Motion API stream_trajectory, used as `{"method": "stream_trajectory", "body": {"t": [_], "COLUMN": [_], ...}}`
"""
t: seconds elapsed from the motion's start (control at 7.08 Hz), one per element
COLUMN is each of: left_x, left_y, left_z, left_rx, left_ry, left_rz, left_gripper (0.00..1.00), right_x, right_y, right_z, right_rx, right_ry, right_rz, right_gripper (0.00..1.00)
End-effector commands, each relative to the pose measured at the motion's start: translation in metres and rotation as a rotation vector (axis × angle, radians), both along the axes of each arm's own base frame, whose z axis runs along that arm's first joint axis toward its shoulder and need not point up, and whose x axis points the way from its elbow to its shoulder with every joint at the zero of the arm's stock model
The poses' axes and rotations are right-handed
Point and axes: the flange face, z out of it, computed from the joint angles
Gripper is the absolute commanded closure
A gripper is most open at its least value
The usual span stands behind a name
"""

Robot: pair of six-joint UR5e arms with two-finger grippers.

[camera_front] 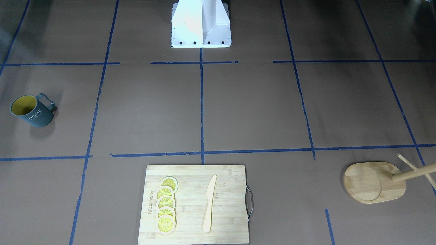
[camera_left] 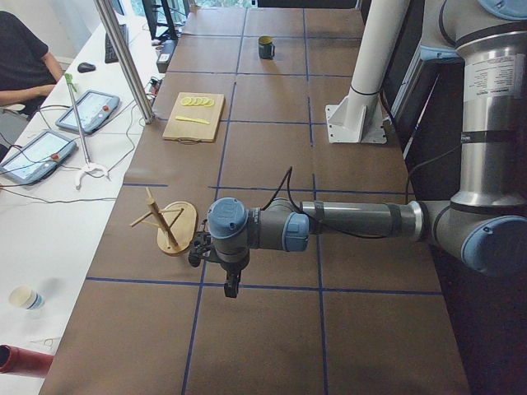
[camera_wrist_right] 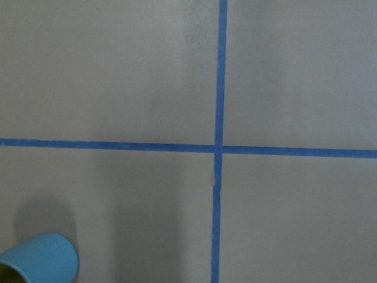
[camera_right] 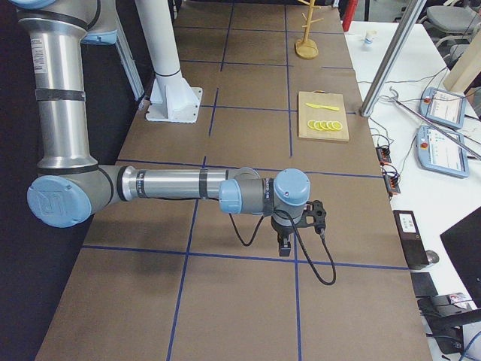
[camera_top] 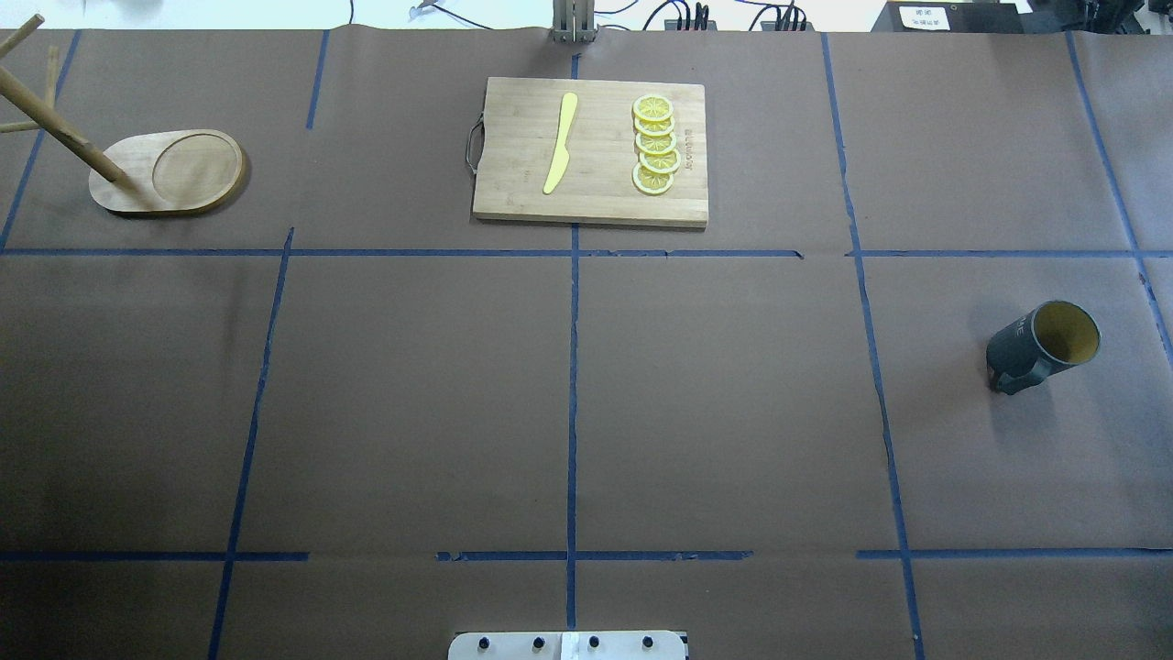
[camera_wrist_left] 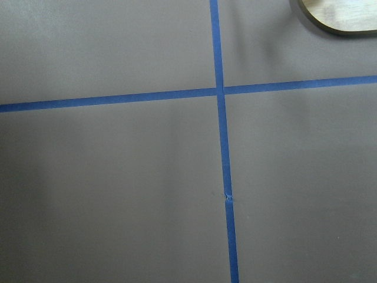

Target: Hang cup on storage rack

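The cup, dark teal-grey with a yellow inside and white "HOME" lettering, stands upright on the table on my right side; it also shows in the overhead view and far off in the exterior left view. The storage rack, a bamboo stand with an oval base, a post and thin pegs, stands on my left side. My left gripper hangs beside the rack. My right gripper hangs over bare table. I cannot tell whether either is open or shut.
A bamboo cutting board with lemon slices and a pale knife lies at the far middle. The robot's white base is at the near middle. An edge of the rack's base shows in the left wrist view.
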Motion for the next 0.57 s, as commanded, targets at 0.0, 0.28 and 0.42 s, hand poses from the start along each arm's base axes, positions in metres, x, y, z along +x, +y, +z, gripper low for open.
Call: {"method": "stream_trajectory", "body": {"t": [0.0,0.28,0.42], "left_x": [-0.001,0.000,0.000], "left_y": [-0.001,-0.002,-0.002], "left_z": [-0.001,-0.002,-0.003], "left_rx": [0.002,0.003,0.004], "left_ry": [0.000,0.000,0.000], "left_rz": [-0.002,-0.002,-0.002], "left_gripper": [0.00,0.00,0.00], "right_x": [-0.041,-0.096,-0.129], "right_y": [0.031,0.038,0.041], "right_z": [-0.050,-0.079,-0.079], "right_rx": [-0.048,-0.072,-0.054], "right_ry": [-0.021,-0.056,-0.030], "right_rz": [0.056,0.100,0.107], "right_gripper": [0.00,0.00,0.00]}}
